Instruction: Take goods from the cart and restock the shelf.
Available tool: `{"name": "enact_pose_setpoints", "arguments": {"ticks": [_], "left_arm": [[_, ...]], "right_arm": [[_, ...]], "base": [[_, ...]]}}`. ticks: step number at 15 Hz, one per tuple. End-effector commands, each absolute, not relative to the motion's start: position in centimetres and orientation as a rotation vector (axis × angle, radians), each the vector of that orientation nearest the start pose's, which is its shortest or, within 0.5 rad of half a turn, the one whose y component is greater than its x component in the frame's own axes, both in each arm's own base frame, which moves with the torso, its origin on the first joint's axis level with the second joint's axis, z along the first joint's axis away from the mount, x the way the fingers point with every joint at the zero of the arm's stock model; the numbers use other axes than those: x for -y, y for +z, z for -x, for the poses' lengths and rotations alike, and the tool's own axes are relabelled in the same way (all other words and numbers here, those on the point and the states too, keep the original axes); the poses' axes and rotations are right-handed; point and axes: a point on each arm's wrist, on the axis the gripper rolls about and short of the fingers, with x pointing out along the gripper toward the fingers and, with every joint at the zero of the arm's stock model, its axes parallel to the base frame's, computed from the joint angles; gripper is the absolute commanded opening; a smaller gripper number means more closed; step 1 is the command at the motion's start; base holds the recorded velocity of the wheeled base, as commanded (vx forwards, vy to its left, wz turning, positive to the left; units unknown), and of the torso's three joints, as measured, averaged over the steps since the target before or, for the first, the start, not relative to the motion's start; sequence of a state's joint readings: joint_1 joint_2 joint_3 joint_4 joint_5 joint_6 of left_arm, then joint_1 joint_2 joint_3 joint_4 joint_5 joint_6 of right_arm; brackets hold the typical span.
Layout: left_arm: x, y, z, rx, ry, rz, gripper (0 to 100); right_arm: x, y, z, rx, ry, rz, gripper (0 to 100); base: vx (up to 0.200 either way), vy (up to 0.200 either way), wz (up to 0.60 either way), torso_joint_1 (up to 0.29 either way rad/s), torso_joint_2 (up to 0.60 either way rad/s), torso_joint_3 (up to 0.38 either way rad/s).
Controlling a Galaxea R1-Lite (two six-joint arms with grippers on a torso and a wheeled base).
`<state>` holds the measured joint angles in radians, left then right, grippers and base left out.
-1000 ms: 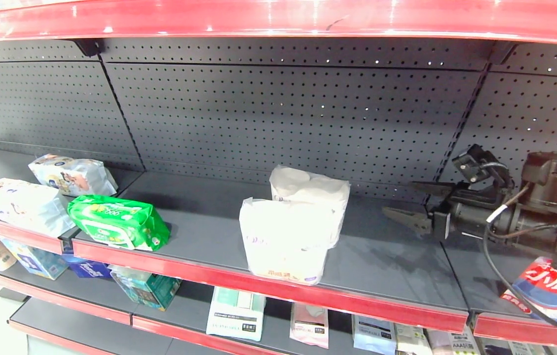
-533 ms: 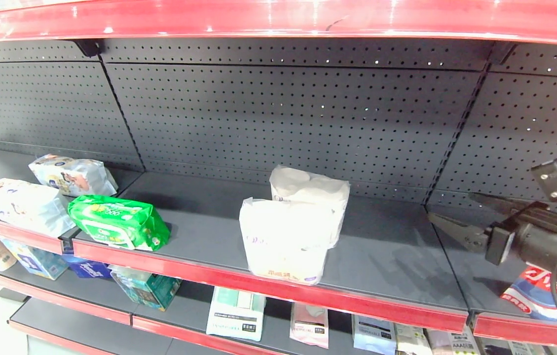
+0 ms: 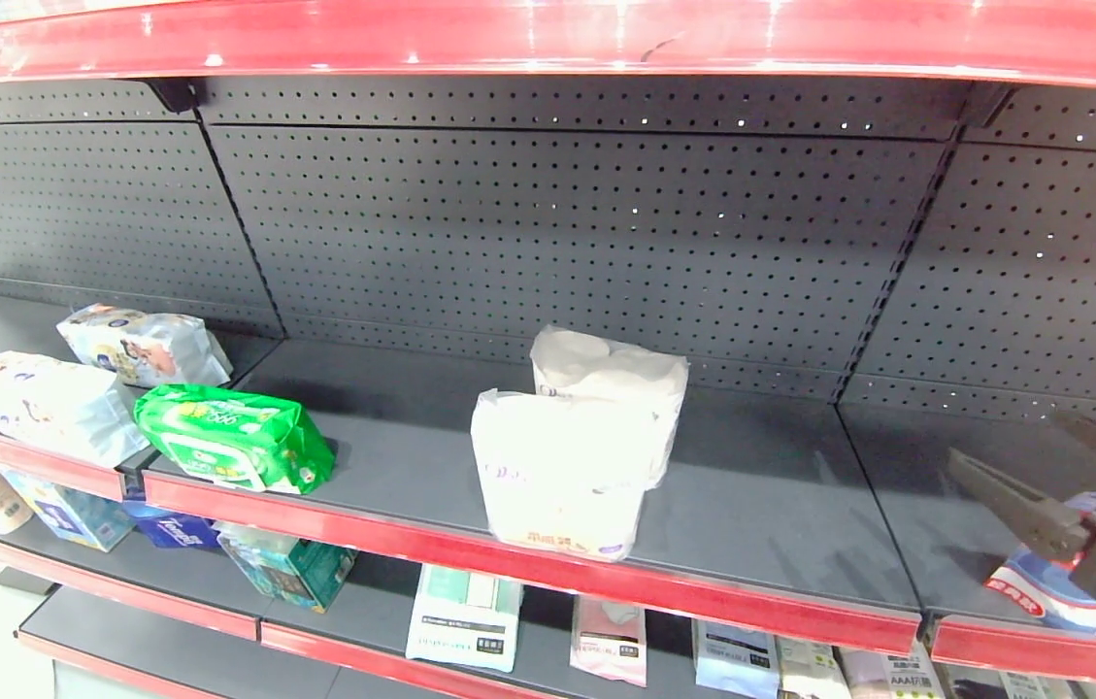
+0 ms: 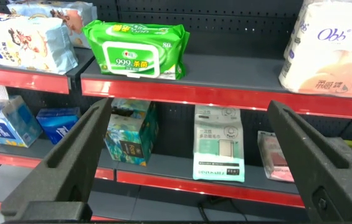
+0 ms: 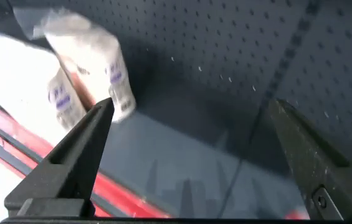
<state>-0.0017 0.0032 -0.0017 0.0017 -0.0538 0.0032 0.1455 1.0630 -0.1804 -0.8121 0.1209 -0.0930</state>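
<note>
Counted on middle shelf (image 3: 751, 505): white roll packs (image 3: 557, 476), 2; green wipes pack (image 3: 232, 437), 1; pale printed packs (image 3: 48, 403) at left, 2; red-white-blue pack (image 3: 1018, 587) at right, 1.

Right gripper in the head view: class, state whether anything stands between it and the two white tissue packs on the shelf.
Nothing visible does. The right gripper, open and empty, hangs over the right end of the shelf; only bare shelf board lies between it and the white tissue packs.
</note>
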Motion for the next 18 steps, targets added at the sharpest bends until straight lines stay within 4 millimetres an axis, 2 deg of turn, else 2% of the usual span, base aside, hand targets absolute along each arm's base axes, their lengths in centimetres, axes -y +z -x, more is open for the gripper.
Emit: {"name": "enact_pose_setpoints", "arguments": {"ticks": [1,4,7,10,13,16,18], "left_arm": [[0.1,7.6,2.3,-0.003,-0.055,-0.003,100],[0.1,7.6,2.3,-0.003,-0.055,-0.003,100],[0.1,7.6,2.3,-0.003,-0.055,-0.003,100],[0.1,7.6,2.3,-0.003,-0.055,-0.003,100],[0.1,7.6,2.3,-0.003,-0.055,-0.003,100],[0.1,7.6,2.3,-0.003,-0.055,-0.003,100],[0.1,7.6,2.3,-0.003,-0.055,-0.003,100]], "right_arm": [[-0.9,14.2,-7.1,-0.081,0.208,0.093,100],[-0.3,11.7,-2.2,-0.144,0.151,0.09,100],[-0.1,8.7,1.2,-0.11,0.104,0.11,100],[0.1,8.6,1.9,-0.105,-0.012,0.07,100],[0.1,8.4,2.6,-0.023,-0.049,0.044,100],[0.3,8.4,2.7,-0.012,-0.127,0.039,100],[0.2,8.3,2.7,-0.011,-0.1,0.04,100]], "base": [[0.0,0.0,0.0,0.0,0.0,0.0],[0.0,0.0,0.0,0.0,0.0,0.0],[0.0,0.0,0.0,0.0,0.0,0.0],[0.0,0.0,0.0,0.0,0.0,0.0],[0.0,0.0,0.0,0.0,0.0,0.0],[0.0,0.0,0.0,0.0,0.0,0.0],[0.0,0.0,0.0,0.0,0.0,0.0]]}}
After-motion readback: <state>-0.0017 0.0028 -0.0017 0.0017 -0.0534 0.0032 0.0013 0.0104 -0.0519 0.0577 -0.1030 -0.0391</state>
